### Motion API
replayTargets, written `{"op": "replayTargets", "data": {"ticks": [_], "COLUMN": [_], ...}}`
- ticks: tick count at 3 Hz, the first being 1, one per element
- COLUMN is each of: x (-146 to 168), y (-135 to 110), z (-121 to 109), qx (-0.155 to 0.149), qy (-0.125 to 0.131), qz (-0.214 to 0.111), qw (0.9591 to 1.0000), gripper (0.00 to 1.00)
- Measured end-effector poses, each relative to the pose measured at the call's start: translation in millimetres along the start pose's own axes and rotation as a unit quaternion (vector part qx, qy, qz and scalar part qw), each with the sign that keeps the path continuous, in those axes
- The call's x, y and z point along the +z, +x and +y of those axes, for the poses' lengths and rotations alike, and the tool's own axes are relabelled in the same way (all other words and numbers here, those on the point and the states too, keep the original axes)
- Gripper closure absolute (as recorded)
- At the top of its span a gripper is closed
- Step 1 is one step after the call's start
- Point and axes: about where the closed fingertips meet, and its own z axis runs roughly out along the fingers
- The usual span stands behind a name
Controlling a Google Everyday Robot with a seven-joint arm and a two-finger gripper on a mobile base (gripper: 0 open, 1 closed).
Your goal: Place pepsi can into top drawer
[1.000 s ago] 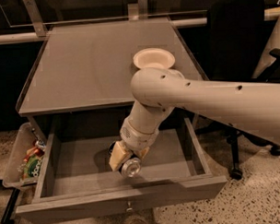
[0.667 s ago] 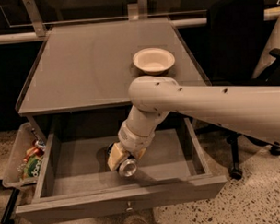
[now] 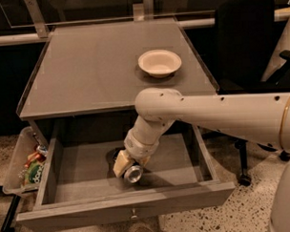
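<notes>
pepsi can (image 3: 133, 173): sitting tilted in the gripper, silver end facing out, low inside the open top drawer (image 3: 186, 198), near its middle.
step: placing the can; letting go and lifting clear is coming next, i judge.
gripper (image 3: 126, 166): reaching into the drawer, pinching the can.

Greys, cream and one glint of silver.

Cream-yellow fingers (image 3: 121, 164) on the gripper (image 3: 128, 169), low inside the top drawer (image 3: 124, 207), clamped on the pepsi can (image 3: 133, 173), only its shiny silver end showing. Plain grey beneath and around the fingers, with a small metal knob (image 3: 133, 215) in front. Glossy white arm (image 3: 221, 113) above them. Off-white bowl (image 3: 160, 62) on the grey table top (image 3: 95, 67) beyond. Red and green packets in a clear bin (image 3: 15, 160), left of the fingers as seen. Pale speckled floor (image 3: 220, 215).
</notes>
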Motion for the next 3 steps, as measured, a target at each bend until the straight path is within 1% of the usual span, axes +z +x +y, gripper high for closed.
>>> {"op": "replayTargets", "data": {"ticks": [1,2,3], "x": [14.9,15.3,15.3], "y": [4.4,4.5,4.5], "z": [-8.7,-8.8,-8.8], "qx": [0.009,0.009,0.009], "qy": [-0.004,-0.004,-0.004], "qz": [0.006,0.006,0.006], "qw": [0.9999,0.9999,0.9999], "gripper": [1.00,0.81,0.58]}}
